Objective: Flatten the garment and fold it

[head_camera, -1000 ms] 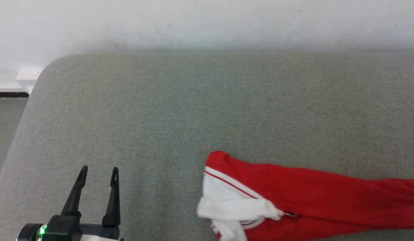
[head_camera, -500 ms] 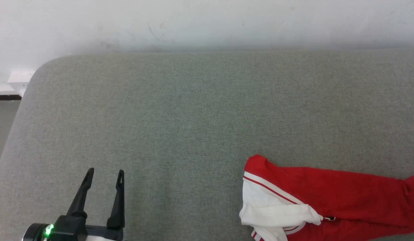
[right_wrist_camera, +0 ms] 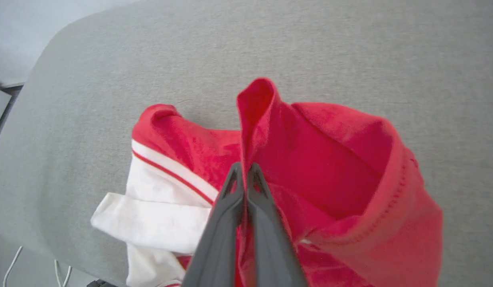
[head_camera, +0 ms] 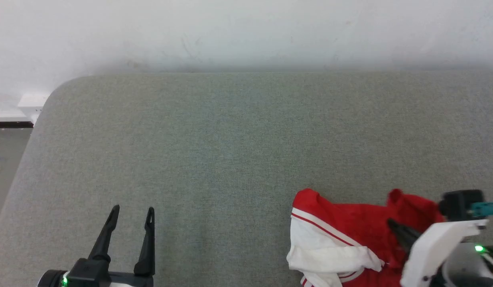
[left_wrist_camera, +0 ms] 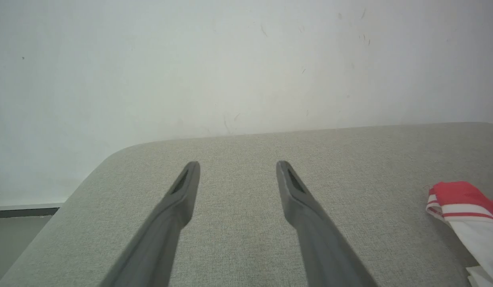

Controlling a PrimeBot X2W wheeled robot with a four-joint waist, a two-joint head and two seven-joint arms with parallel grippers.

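The garment (head_camera: 350,223) is a red shirt with a white sleeve and striped trim, lying bunched at the front right of the grey padded table (head_camera: 214,151). My right gripper (head_camera: 391,222) reaches in from the right. In the right wrist view its fingers (right_wrist_camera: 244,166) are shut on a raised fold of the red garment (right_wrist_camera: 318,159), which stands up in a loose hump. My left gripper (head_camera: 133,208) hovers open over bare table at the front left, well apart from the cloth. The left wrist view has that gripper (left_wrist_camera: 237,164) wide open, with the garment's sleeve end (left_wrist_camera: 466,199) at the far right.
A white wall runs behind the table. The table's rounded corner (head_camera: 59,85) is at the back left, with floor (head_camera: 7,159) and a white box (head_camera: 29,101) beyond its left edge. Bare grey surface stretches between the two grippers and toward the wall.
The right gripper has come into the head view from the right, carrying the red body leftward. The cloth, stretched out before, is now bunched beside the sleeve. The camera shifted slightly; the left gripper stayed open.
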